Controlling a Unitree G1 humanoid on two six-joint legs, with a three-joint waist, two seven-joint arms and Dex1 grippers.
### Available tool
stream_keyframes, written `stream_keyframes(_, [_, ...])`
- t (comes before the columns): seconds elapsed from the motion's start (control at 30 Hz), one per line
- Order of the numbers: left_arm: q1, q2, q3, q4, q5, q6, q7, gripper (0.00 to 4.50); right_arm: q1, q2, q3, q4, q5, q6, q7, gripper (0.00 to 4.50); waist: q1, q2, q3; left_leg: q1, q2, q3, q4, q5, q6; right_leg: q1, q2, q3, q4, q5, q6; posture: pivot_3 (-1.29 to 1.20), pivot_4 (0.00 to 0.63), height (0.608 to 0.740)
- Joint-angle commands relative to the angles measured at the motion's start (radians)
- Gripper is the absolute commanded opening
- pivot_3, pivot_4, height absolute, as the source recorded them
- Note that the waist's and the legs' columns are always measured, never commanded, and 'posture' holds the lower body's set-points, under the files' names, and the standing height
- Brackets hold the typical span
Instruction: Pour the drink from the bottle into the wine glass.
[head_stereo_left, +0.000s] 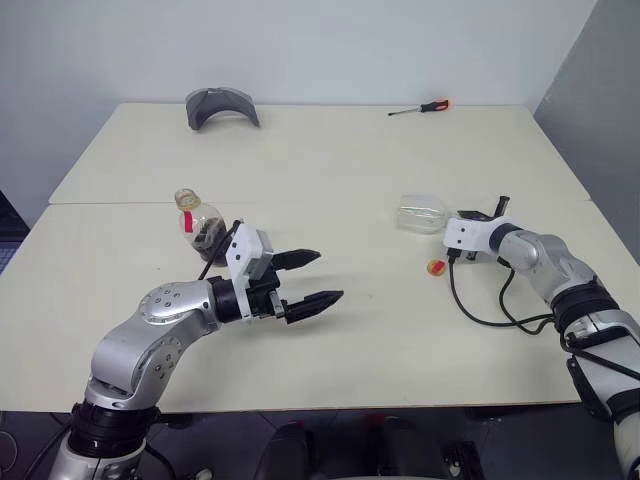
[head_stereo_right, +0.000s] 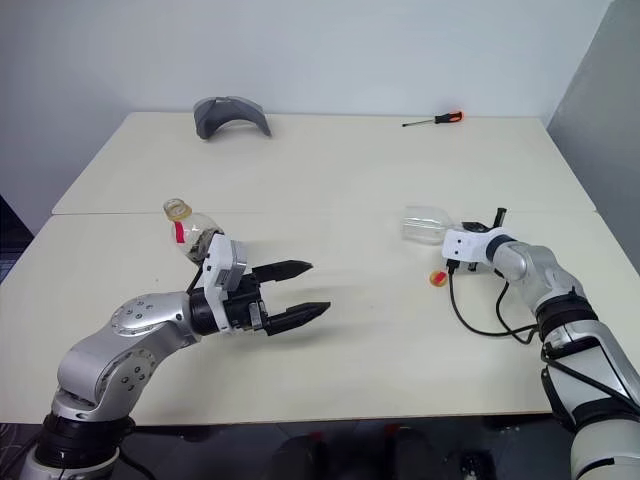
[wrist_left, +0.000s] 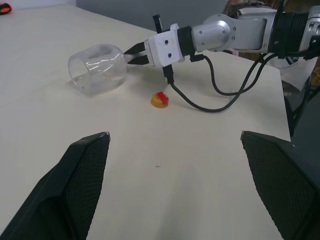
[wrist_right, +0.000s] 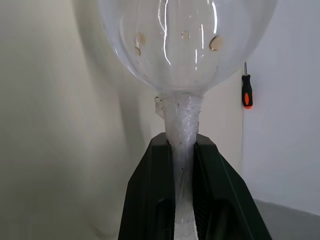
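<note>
One bottle (head_stereo_left: 200, 226), one wine glass (head_stereo_left: 421, 213), one yellow cap (head_stereo_left: 436, 267), one screwdriver (head_stereo_left: 421, 108), one grey holder (head_stereo_left: 221, 106).

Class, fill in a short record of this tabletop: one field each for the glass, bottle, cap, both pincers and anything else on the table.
wine glass: lying on its side, stem gripped
bottle: upright, uncapped, a little dark drink inside
cap: loose on table, beside the glass
right pincer: shut on the glass stem
left pincer: open, holding nothing
others: screwdriver and grey curved object at far edge
</note>
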Motion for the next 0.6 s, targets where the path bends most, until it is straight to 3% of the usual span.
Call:
stream_keyframes(0.03, [-0.004,-0.005,0.020,-0.043,-0.005,-0.014,0.012,4.50,-0.057,0.025,-0.015,-0.019,0.009,-0.025,-0.056,0.15,-0.002,0.000,0.000,0.000,0.000,0.000,0.000,0.000,0.000,0.000,0.000,0.000,0.000,0.000,0.000,0.00,0.150,0.740])
stream_keyframes(0.2, [0.083,0.017,0.055,-0.104,-0.042,0.017,0.028,4.50,-0.090,0.184,-0.095,-0.074,0.202,-0.131,0.008,0.15,-0.023,0.000,0.000,0.000,0.001,0.001,-0.001,0.000,0.000,-0.001,0.000,0.001,0.000,0.000,0.000,0.00,0.150,0.740])
stream_keyframes(0.37, [0.280,0.034,0.116,-0.216,-0.061,0.022,0.055,4.50,-0.103,0.457,-0.246,-0.140,0.546,0.014,0.190,0.15,-0.028,0.000,0.000,0.000,0.002,0.001,-0.001,0.000,-0.001,-0.002,0.000,0.001,0.000,0.000,0.000,0.00,0.150,0.740])
stream_keyframes(0.47, [0.404,-0.031,0.187,-0.288,-0.026,-0.026,0.171,4.50,-0.120,0.637,-0.328,-0.169,0.727,0.147,0.254,0.15,-0.021,0.001,0.000,0.000,0.001,0.000,-0.001,0.000,0.000,-0.001,-0.001,0.000,0.000,0.000,0.000,0.00,0.150,0.740])
stream_keyframes(0.6, [0.587,-0.107,0.284,-0.410,-0.010,-0.053,0.282,4.50,-0.127,0.792,-0.385,-0.189,0.858,0.223,0.291,0.15,-0.001,0.000,0.000,0.000,0.001,-0.003,-0.001,-0.001,0.002,-0.001,-0.001,-0.003,0.000,0.000,0.000,0.00,0.150,0.740])
